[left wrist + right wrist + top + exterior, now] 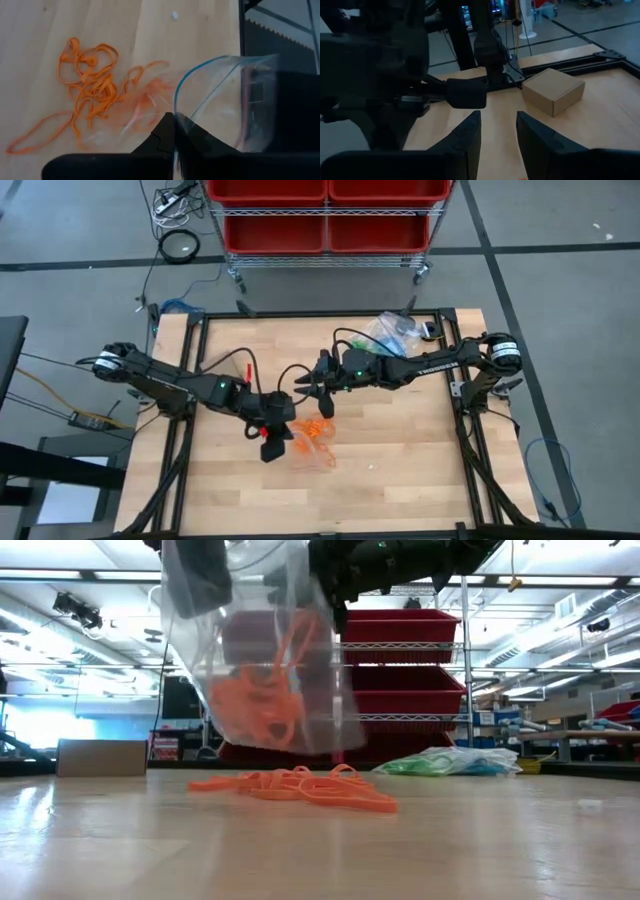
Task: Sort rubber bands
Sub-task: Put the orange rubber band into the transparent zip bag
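Holding a clear bag [262,650] tight, the left gripper [272,430] hangs above soft, tangly orange rubber bands [300,787]; the right gripper [497,132] waits beside it, fingers apart.

Around my tabletop [400,470]: bags, bins and a box

A clear plastic bag [270,660] hangs above the wood; a second bag [392,332] lies near the far right corner. Red bins [325,210] fill a wire rack past the far edge, a cardboard box [553,91] sits on the wood, and black cables [170,205] lie on the grey floor.
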Available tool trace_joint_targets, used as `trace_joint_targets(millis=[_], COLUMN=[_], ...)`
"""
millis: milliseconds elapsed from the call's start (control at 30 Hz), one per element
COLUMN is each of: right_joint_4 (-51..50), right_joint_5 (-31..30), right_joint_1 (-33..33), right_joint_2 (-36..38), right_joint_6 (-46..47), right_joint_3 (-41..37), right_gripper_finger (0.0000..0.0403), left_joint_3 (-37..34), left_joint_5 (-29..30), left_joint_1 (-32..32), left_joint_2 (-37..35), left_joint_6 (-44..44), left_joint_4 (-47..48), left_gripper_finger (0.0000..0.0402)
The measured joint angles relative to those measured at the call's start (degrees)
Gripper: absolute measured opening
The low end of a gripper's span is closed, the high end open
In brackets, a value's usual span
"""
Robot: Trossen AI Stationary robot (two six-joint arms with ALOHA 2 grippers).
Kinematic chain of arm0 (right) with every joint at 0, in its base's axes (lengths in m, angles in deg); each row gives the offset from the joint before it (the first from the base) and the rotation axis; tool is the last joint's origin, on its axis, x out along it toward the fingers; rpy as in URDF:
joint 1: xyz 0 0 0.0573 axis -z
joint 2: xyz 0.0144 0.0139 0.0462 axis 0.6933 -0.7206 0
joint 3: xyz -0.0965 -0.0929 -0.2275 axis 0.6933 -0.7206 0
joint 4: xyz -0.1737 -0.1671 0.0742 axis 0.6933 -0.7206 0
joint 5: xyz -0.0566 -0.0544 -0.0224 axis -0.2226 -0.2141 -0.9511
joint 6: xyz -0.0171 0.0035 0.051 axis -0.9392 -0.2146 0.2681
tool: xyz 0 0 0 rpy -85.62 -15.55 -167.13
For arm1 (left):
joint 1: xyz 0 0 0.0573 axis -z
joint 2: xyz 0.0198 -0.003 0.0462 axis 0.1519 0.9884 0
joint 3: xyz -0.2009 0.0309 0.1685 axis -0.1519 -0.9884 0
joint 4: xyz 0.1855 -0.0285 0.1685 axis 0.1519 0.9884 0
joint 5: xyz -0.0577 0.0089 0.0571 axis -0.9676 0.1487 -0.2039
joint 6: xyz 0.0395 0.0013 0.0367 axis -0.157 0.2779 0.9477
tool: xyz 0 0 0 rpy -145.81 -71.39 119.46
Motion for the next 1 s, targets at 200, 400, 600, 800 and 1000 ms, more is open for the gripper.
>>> trace_joint_targets(millis=[200,400,600,800,1000], right_joint_4=[0.0,1.4,7.2,15.3,11.3], right_joint_5=[0.2,-0.3,-0.4,-0.4,5.7], right_joint_1=[0.0,0.0,0.2,0.0,0.3], right_joint_2=[0.0,0.0,0.0,0.1,0.8], right_joint_6=[0.0,-0.6,-4.3,2.7,10.3], right_joint_3=[0.0,0.0,0.0,0.0,0.0], right_gripper_finger=[0.0113,0.0113,0.0113,0.0112,0.0112], left_joint_3=[0.0,0.0,0.0,0.0,0.0], left_joint_5=[-0.2,3.2,13.1,15.1,12.5], left_joint_1=[-0.9,-4.1,-7.7,-10.0,-10.0], left_joint_2=[0.0,0.0,0.0,0.0,0.0], left_joint_6=[0.1,2.1,2.6,3.2,4.7], left_joint_4=[2.3,12.4,19.4,17.6,14.1], left_gripper_finger=[0.0017,0.0017,0.0017,0.0017,0.0017])
